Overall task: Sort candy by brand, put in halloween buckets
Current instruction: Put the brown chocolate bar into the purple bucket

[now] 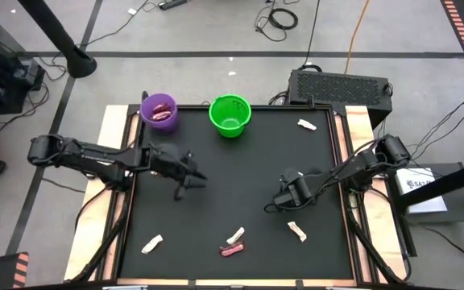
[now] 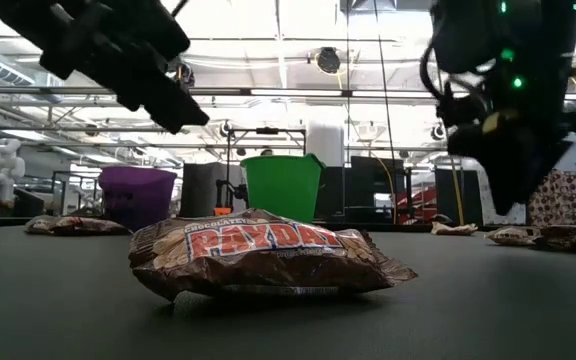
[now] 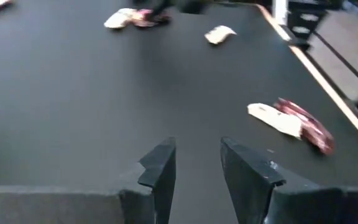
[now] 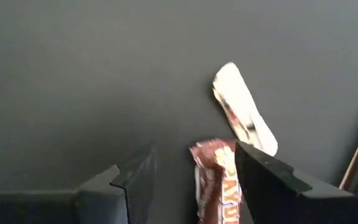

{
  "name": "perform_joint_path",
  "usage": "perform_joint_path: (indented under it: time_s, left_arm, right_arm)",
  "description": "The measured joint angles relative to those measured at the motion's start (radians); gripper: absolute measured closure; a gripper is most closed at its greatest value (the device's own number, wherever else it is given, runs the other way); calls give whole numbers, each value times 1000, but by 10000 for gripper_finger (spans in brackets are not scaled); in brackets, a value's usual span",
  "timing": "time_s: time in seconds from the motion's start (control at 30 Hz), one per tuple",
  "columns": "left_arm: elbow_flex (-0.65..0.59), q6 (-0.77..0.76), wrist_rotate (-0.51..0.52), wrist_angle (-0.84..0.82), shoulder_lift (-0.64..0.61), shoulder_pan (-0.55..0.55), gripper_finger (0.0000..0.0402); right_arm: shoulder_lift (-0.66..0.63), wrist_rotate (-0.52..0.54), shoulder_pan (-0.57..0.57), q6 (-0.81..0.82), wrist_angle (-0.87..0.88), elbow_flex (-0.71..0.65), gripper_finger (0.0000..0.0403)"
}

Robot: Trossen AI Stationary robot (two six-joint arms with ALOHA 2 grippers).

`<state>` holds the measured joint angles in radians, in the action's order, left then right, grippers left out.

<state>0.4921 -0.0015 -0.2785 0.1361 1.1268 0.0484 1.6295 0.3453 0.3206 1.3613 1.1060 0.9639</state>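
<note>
The purple bucket holds pink-red candy, and the green bucket stands beside it at the mat's far edge. A pink-red bar and a white bar lie together near the front edge. Another pink-red bar and white bar show in the right wrist view, under my right gripper. More white bars lie at the front left, front right and far right. My left gripper is open and empty above the mat's left middle. My right gripper is open and empty above the right middle.
The black mat has wooden rails along its left and right sides. In the low view the pink-red bar lies close to the camera, with both arms raised above the mat. A black box stands behind the far right corner.
</note>
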Motion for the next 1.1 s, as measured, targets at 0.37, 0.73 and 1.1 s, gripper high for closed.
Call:
perform_joint_path:
  time_s: [0.37,0.73,1.1]
  left_arm:
    - [-4,64,8,182,127,-116,269]
    - [-4,65,9,201,194,-107,269]
    - [-4,67,8,264,194,-107,269]
  right_arm:
    - [0,-62,0,58,-131,-161,200]
    - [-2,-59,0,24,-178,-177,236]
    - [2,173,-7,-20,-220,-165,394]
